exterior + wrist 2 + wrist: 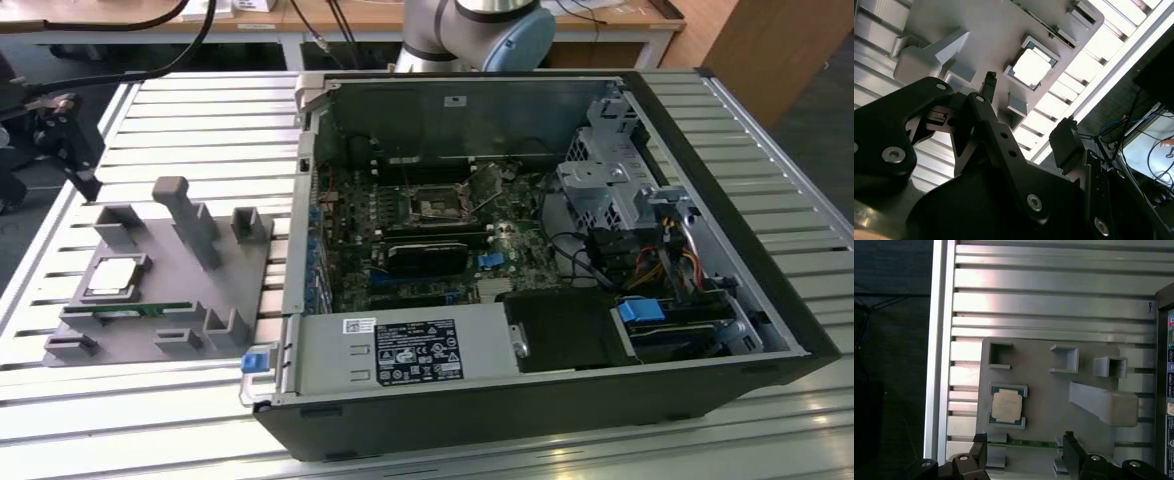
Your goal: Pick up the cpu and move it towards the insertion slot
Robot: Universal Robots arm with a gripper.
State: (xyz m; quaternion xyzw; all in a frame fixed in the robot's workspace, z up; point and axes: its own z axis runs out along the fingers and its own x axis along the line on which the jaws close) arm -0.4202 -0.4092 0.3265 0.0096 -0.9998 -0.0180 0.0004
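One risk: gripper (1025, 450), wide open and empty, hangs over the grey holder (1054, 390) whose recess seats the cpu (1006, 406), near 9 o'clock from the insertion slot (438, 205) in the exterior view; an off-centre close could tilt the chip

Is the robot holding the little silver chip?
No, the cpu lies in its pocket on the grey holder, and the open tool hangs apart from it, holding nothing.

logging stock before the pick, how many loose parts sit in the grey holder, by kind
silvery flat square cpu chip: 1
thin long green memory stick: 1
total in the grey plastic holder: 2
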